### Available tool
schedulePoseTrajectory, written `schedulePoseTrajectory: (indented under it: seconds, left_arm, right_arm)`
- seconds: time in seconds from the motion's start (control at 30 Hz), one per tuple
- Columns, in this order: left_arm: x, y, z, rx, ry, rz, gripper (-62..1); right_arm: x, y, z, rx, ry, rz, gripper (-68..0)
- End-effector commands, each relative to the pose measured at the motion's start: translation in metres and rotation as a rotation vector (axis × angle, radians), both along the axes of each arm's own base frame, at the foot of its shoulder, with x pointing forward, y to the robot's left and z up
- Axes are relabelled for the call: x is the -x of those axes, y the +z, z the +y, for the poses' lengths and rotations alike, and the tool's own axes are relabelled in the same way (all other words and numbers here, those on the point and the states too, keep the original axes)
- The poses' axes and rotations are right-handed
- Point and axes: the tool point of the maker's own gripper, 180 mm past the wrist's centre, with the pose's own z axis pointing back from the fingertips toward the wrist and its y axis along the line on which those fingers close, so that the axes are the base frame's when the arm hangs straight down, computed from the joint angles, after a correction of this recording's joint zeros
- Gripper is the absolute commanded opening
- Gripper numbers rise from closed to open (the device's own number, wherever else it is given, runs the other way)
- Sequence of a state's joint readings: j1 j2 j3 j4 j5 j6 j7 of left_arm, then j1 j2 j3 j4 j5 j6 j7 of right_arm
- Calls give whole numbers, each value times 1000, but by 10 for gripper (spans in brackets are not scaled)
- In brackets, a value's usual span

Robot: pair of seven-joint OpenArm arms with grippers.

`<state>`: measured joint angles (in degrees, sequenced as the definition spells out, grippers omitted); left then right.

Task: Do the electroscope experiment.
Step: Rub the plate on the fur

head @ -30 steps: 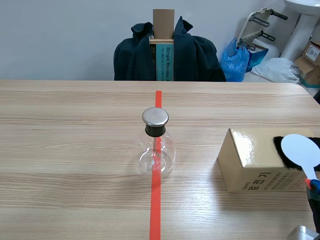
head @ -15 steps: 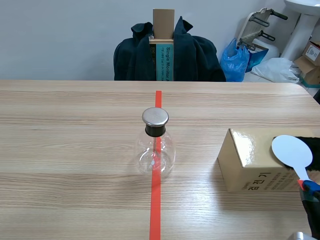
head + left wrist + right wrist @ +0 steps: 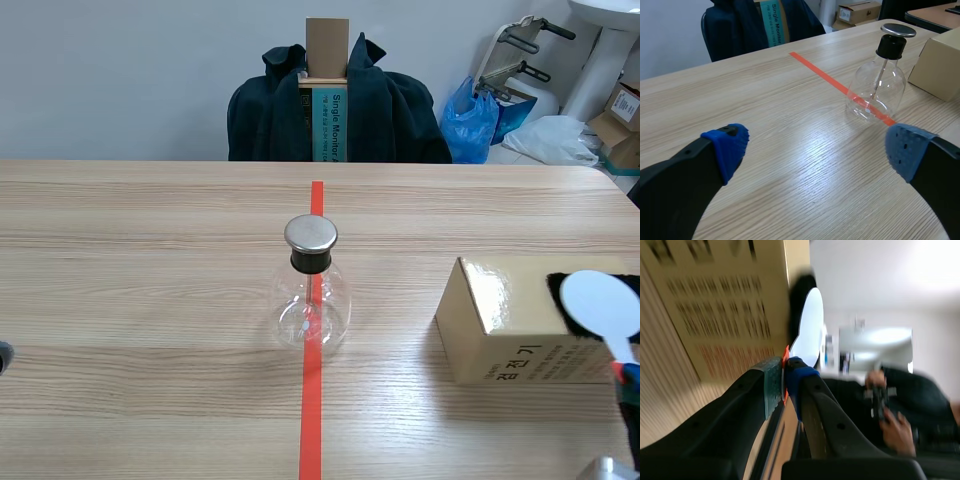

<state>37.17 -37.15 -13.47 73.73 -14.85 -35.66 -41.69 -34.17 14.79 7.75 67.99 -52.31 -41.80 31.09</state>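
A clear glass flask electroscope [image 3: 311, 300] with a metal cap stands on the red tape line at mid-table; in the left wrist view the flask [image 3: 876, 90] is ahead of my left gripper [image 3: 815, 150], off to one side. That gripper is open, with nothing between its blue pads [image 3: 727, 147]. Only a sliver of it shows at the scene's left edge. My right gripper [image 3: 628, 385] is shut on the handle of a white round paddle [image 3: 600, 305]. The paddle's disc [image 3: 809, 327] lies against a black fur patch [image 3: 558, 300] on top of the cardboard box [image 3: 500, 320].
A chair draped with a dark jacket [image 3: 335, 110] stands behind the table's far edge. Bags and boxes [image 3: 540, 125] lie on the floor at the back right. Bare wood stretches left of the flask.
The paddle slid left across the fur on the box, then back right. A sliver of the left gripper has come into view at the scene's left edge.
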Motion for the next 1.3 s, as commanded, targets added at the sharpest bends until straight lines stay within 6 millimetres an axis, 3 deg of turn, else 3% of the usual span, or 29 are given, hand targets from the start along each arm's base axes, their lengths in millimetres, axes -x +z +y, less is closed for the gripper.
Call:
schedulePoseTrajectory:
  seconds: [0.0,0.2,0.4,0.47,0.63,0.7,0.8,0.87,1.07,1.13,1.27]
  left_arm:
    - [0,5,-4,-4,-20,-21,14]
    - [8,-6,-14,-86,-99,-13,14]
    - [10,-5,-15,-93,-113,-21,14]
    - [10,-5,-15,-93,-113,-21,14]
    - [10,-5,-15,-92,-112,-21,14]
    - [10,-5,-15,-92,-112,-21,14]
    - [10,-5,-15,-92,-112,-20,14]
    - [10,-5,-15,-92,-112,-20,14]
    - [10,-6,-16,-91,-113,-19,14]
    - [10,-6,-16,-92,-114,-19,14]
    - [10,-6,-16,-92,-114,-19,14]
  right_arm:
    - [-3,14,-7,44,1,-60,-668]
    - [4,15,33,23,225,-65,-668]
    - [-3,16,-10,44,-6,-64,-668]
    - [-3,16,-7,47,8,-64,-668]
    - [3,15,30,25,202,-65,-668]
    - [1,15,24,22,170,-68,-668]
    - [-3,16,-5,39,20,-68,-668]
    - [-4,17,-12,48,-8,-69,-668]
    - [3,14,30,33,211,-63,-668]
    - [1,15,23,31,166,-64,-668]
    - [-4,16,-12,48,-20,-65,-668]
